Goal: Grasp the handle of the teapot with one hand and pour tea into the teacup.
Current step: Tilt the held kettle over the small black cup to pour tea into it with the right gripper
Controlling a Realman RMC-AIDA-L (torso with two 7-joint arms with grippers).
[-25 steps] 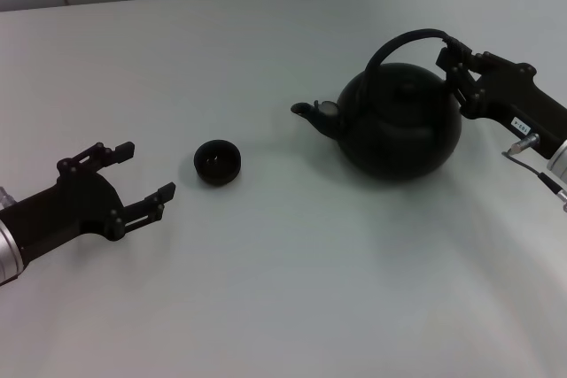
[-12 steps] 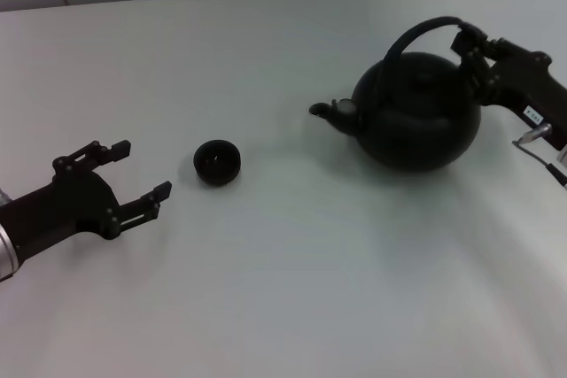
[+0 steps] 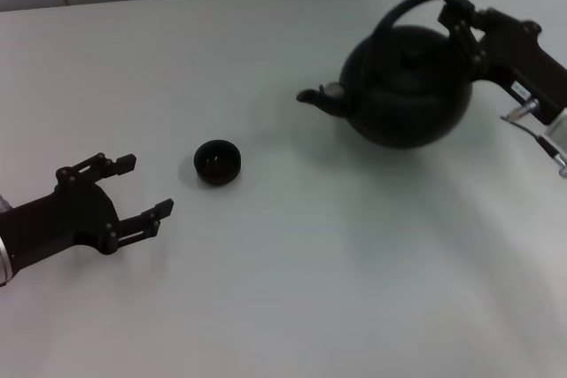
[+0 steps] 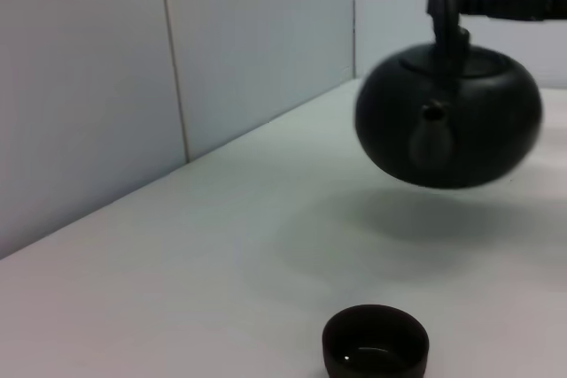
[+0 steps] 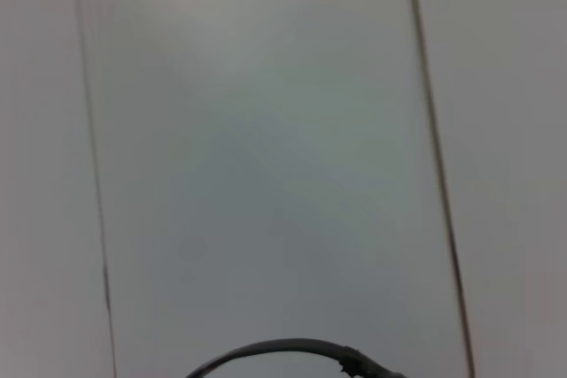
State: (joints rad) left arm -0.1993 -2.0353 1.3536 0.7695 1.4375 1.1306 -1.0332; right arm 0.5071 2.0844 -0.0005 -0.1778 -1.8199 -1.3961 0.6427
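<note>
One teapot (image 3: 407, 86), one teacup (image 3: 217, 162) and two grippers are in view above a pale table (image 3: 292, 289).

The teacup stands upright on the table and serves as the marker for the rest. The teapot is well apart from the teacup, to its right and farther from the robot, with its short spout (image 3: 316, 96) pointing toward the teacup. In the left wrist view the teapot (image 4: 447, 126) hangs clear of the table with its shadow beneath it, while the teacup (image 4: 376, 343) sits low and nearer that camera.

The right gripper (image 3: 461, 28), the hand at work, is closed on the handle (image 3: 403, 11) at the end farthest from the teacup, carrying the pot by it. The pot's lid (image 3: 415, 46) with its knob sits below the arch.

The left gripper (image 3: 142, 188) hovers near the teacup on its left and nearer the robot, fingers spread wide, holding nothing and not touching the teacup.
</note>
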